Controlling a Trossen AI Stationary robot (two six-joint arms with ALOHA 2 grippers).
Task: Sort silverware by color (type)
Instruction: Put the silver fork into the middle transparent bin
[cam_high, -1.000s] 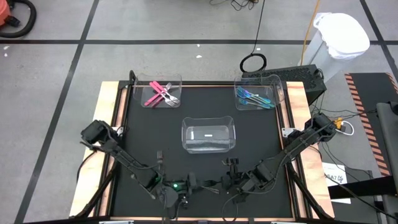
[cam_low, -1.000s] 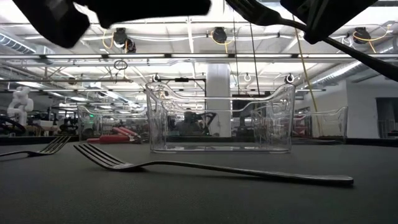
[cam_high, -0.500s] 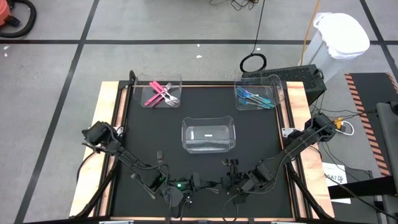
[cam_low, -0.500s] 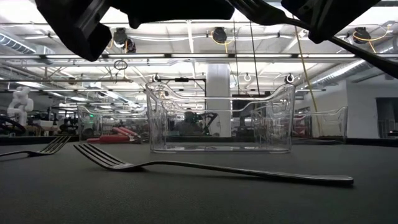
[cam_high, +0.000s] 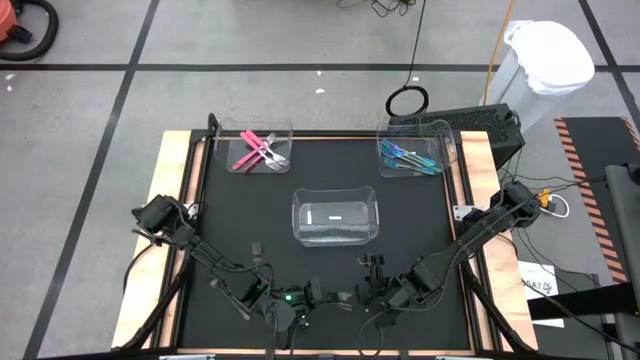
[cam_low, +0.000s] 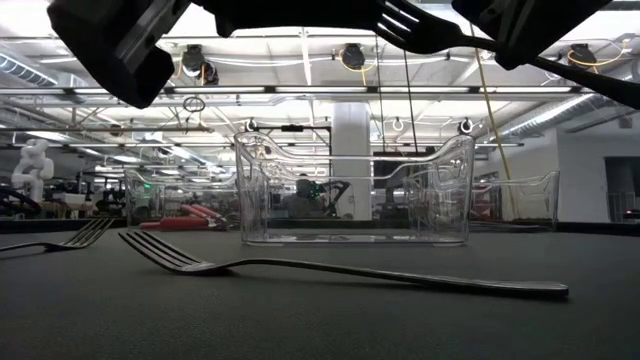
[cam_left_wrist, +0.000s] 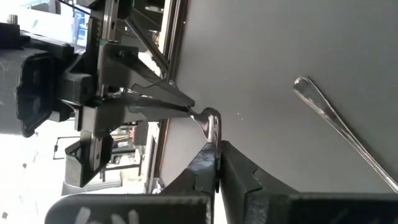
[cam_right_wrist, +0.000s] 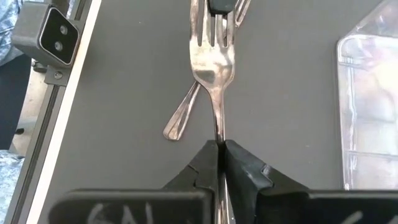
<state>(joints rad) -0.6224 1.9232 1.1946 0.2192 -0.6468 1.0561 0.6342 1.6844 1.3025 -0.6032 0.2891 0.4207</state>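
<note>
Grey metal fork (cam_right_wrist: 213, 59) hangs above the near edge of the counter (cam_high: 320, 180), pinched by its handle between the fingers (cam_right_wrist: 239, 171) of the right gripper (cam_right_wrist: 221, 144). The left gripper (cam_left_wrist: 217, 144) meets it from the other side, near the counter's near middle, its fingers (cam_left_wrist: 239, 174) pressed onto the same fork, so both arms hold one piece in the air. Below them two more grey forks lie flat on the dark counter: one long fork (cam_low: 330, 270) in the near middle, another (cam_low: 60, 240) further left. Three clear bins stand beyond. The far-left bin (cam_high: 286, 128) holds pink-handled silverware (cam_high: 255, 152), the far-right bin (cam_high: 440, 135) holds blue-teal silverware (cam_high: 408, 158), and the centre bin (cam_high: 336, 195) sits between them, nearer; what lies in it I cannot tell.
</note>
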